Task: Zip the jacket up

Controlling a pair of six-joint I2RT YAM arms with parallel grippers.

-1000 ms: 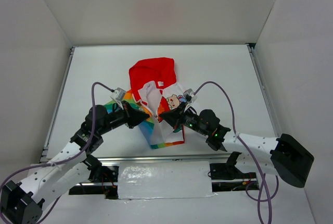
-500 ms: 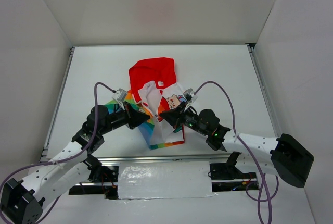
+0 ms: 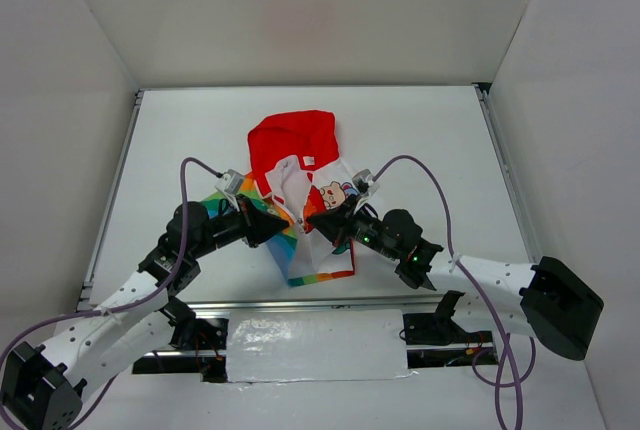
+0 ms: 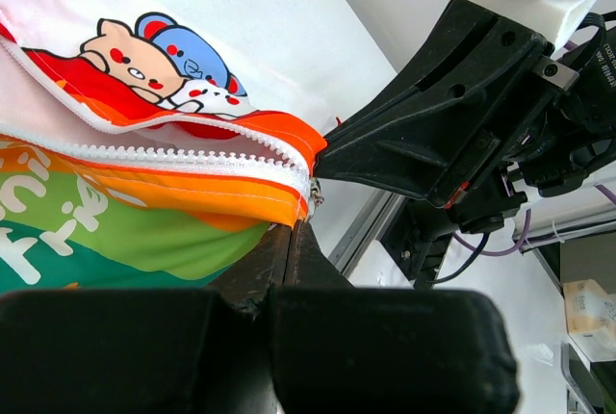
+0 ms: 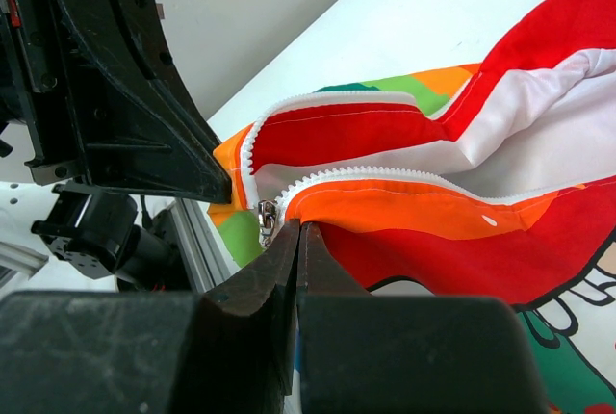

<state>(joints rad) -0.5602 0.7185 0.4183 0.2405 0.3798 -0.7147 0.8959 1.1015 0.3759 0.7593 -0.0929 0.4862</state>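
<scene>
A small child's jacket (image 3: 318, 194) lies near the middle of a white table (image 3: 420, 140), its red hood (image 3: 290, 138) pointing away from the 2 robot arms. One front panel has rainbow stripes and the other a cartoon animal print. The left gripper (image 3: 283, 222) is clenched on the rainbow panel at the bottom hem, its fingertips pinching the orange edge just beside the zipper. The right gripper (image 3: 310, 220) faces it from the other side, tips almost touching – it too is closed, nipping the orange hem of the animal panel right by the silver zipper slider (image 5: 267, 215). Above the slider, the 2 rows of white zipper teeth (image 4: 144, 159) spread apart – the front is unzipped
</scene>
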